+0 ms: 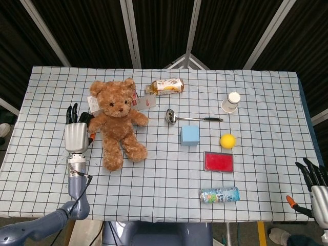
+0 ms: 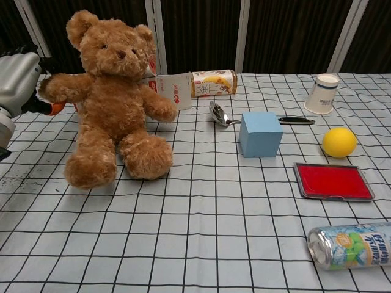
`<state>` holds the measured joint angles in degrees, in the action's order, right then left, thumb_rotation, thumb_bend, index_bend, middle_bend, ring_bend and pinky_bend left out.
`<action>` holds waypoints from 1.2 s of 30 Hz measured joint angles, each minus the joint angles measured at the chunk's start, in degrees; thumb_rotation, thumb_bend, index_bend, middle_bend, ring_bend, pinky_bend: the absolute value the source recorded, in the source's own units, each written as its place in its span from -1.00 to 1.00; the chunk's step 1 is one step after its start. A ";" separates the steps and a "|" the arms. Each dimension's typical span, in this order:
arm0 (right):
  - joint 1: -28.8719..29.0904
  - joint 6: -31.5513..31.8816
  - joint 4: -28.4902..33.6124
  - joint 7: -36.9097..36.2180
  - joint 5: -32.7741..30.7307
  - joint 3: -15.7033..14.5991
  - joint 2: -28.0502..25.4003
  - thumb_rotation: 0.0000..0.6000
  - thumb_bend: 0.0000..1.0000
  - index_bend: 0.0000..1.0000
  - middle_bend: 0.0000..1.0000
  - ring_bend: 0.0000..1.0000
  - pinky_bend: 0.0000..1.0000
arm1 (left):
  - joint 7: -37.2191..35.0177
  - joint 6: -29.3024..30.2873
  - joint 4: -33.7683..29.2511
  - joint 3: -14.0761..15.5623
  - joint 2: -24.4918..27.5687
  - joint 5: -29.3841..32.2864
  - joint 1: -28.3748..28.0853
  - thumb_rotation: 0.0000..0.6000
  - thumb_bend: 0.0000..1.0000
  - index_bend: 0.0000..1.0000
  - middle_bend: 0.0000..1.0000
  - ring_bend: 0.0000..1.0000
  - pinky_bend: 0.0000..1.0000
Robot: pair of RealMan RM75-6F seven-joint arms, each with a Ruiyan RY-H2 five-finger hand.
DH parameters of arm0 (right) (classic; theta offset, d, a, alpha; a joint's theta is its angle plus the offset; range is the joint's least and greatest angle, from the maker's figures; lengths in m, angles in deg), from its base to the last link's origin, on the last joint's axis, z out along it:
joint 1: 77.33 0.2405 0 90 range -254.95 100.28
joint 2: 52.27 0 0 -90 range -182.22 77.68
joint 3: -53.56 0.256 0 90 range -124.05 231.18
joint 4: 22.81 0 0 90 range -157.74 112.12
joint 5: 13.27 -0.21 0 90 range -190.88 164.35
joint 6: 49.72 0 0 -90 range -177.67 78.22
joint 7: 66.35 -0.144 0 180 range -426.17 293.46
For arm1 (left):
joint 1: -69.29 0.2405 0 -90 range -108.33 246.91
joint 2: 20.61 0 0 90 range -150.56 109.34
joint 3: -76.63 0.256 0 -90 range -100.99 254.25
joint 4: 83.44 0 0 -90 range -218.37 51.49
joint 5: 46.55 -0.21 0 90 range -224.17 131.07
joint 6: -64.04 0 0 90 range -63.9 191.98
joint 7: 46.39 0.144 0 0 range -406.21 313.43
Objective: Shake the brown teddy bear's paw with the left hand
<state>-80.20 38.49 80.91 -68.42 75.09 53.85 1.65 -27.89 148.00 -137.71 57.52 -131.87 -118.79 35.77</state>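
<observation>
The left robot hand, silver-backed with dark fingers, grips the outstretched paw of the fluffy brown teddy bear, which sits upright near the counter's left edge. In the chest view the paw is raised to the bear's shoulder height, so the shake looks under way. To do it well, I judge the strokes should be short and vertical, with a light, steady hold; a sideways tug could tip the bear onto the white and red carton close behind it. The right robot hand hangs off the counter's near right corner, fingers spread, holding nothing.

The counter wears a pale cloth with a black grid. Nearest lies a printed drink can on its side, then a flat red pad, a yellow ball and a light blue cube. Further off are a metal ladle, an overturned white paper cup and a lying bottle. Dark curtains and pale frame bars close the room behind.
</observation>
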 measured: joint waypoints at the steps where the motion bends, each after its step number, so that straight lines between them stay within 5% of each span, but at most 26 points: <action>1: -0.01 0.01 0.06 -0.01 0.04 -0.03 -0.03 1.00 -0.56 -0.77 -0.88 -0.83 -1.00 | 0.53 0.37 -0.36 0.13 0.35 -0.16 0.16 1.00 0.12 -0.03 -0.32 -1.00 -1.00; 20: 0.17 -0.55 0.51 0.40 -0.11 -0.20 -0.11 1.00 -0.57 -0.77 -0.88 -0.83 -1.00 | 0.01 -2.53 5.60 1.35 -0.40 1.47 1.98 1.00 0.11 -0.04 -0.34 -1.00 -1.00; 36: 0.00 -0.19 0.67 -0.14 0.27 -0.34 -0.46 1.00 -0.56 -0.77 -0.88 -0.83 -1.00 | 2.35 0.50 1.19 1.27 0.38 -0.78 1.26 1.00 0.12 -0.05 -0.34 -1.00 -1.00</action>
<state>-80.20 38.30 81.58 -68.56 75.36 53.51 1.20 -25.54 148.50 -136.51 58.79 -131.49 -119.57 37.03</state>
